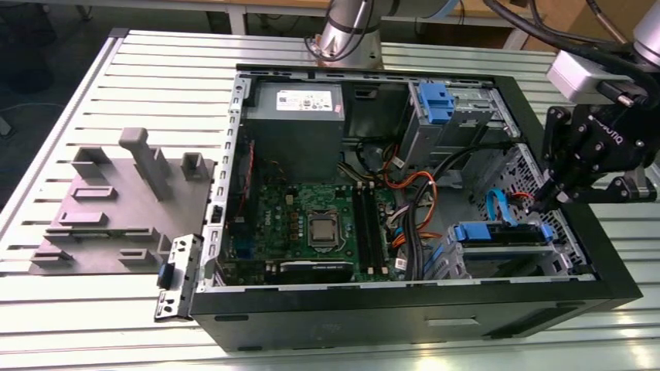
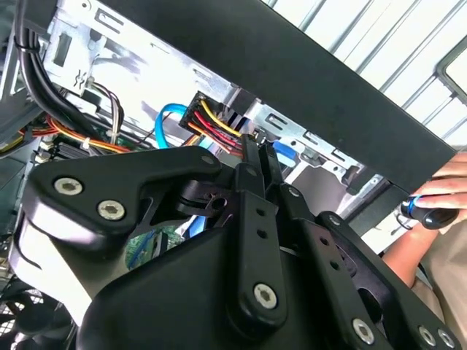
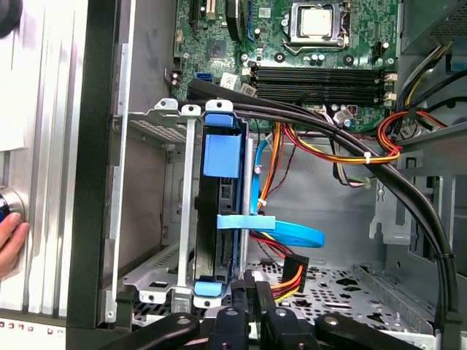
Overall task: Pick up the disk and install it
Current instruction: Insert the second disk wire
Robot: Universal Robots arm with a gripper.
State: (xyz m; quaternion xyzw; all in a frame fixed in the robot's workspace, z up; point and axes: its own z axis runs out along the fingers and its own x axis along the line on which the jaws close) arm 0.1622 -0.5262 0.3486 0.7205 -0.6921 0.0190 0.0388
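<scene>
Disk [image 3: 219,211] sits upright in its metal bay [image 3: 164,124] by the case's edge; tool [image 3: 252,281] hovers just beside it, fingers closed together, holding nothing. No writing legible on the disk.

1. We see the disk [image 3: 222,219] in the first wrist view standing on edge inside the metal drive cage [image 3: 157,120], so only its narrow dark side faces us.
2. Blue plastic rails run along its edges, with a broad blue tab near one end of the cage and a smaller blue piece at the opposite end.
3. It sits between the cage's upright silver walls, seated in the slot and aligned with them.
4. In the exterior view the disk [image 1: 500,233] shows as a blue-edged strip across the top of the drive cage [image 1: 484,259], low in the case corner at the exterior view's right.
</scene>
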